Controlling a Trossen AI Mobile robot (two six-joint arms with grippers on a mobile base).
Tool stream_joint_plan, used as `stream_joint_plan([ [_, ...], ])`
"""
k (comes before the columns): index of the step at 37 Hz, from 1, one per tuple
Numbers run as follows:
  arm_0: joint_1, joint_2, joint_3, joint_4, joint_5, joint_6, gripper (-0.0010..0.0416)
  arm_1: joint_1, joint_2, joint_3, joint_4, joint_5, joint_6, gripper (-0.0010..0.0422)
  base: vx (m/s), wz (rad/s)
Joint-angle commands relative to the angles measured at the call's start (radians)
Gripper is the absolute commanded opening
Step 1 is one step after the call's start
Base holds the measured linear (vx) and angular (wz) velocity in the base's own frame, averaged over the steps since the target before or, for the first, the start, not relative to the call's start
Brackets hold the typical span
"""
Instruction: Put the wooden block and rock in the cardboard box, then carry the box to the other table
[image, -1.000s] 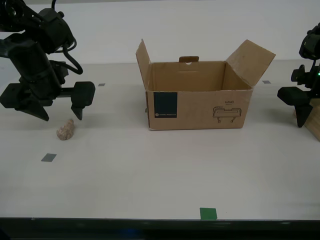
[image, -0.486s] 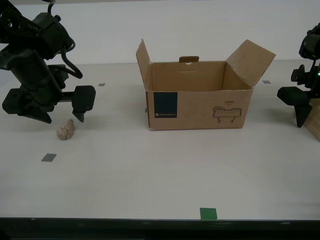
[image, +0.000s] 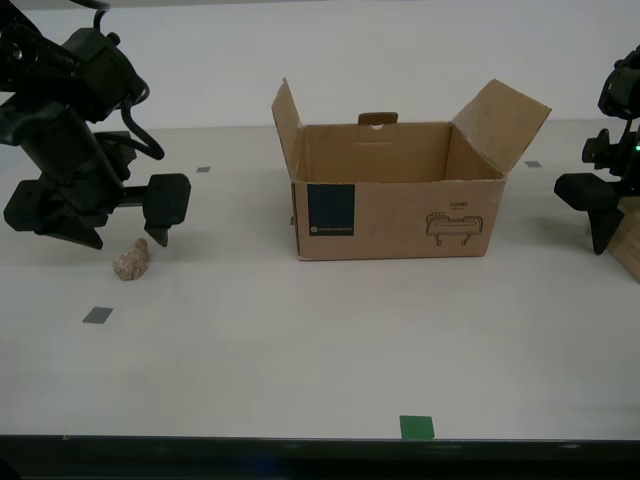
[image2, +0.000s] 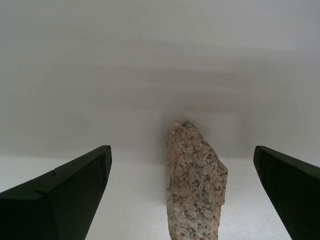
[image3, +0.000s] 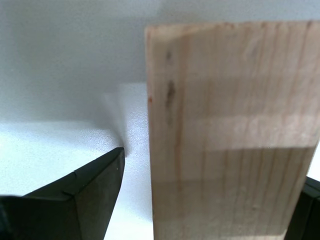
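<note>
With my second gripper (image2: 182, 200) spread wide over the rock (image: 132, 259), at nine o'clock of the box (image: 395, 205), I should drop straight and pinch its narrow waist, while my first gripper (image3: 215, 200) straddles the block (image3: 232, 135), jaws open.

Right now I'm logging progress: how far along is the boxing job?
Nothing is boxed yet. The brown cardboard box stands open, nothing visible inside. My second gripper straddles the speckled pink rock, open; my first gripper flanks the pale wooden block. Left: grasping, loading, carrying.
</note>
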Motion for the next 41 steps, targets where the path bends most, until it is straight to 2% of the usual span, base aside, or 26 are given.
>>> stream_joint_plan([
  [1,0.001,0.0,0.0,0.0,0.003,0.001,0.0315,-0.002,0.0,0.0,-0.004,-0.001,0.001,0.0389,0.0,0.0],
  [7,0.001,0.0,0.0,-0.002,0.003,0.001,0.0307,-0.002,0.0,0.0,-0.045,0.06,-0.005,0.0389,0.0,0.0],
  [21,0.001,0.0,0.0,-0.002,0.003,0.001,0.0282,-0.002,0.0,0.0,-0.077,0.054,-0.025,0.0389,0.0,0.0],
  [25,0.001,0.0,0.0,-0.003,0.003,0.001,0.0278,-0.002,0.0,0.0,-0.111,0.068,-0.037,0.0389,0.0,0.0],
  [41,0.001,0.0,0.0,-0.005,0.003,0.003,0.0254,-0.002,0.0,0.001,-0.115,0.068,-0.038,0.0389,0.0,0.0],
])
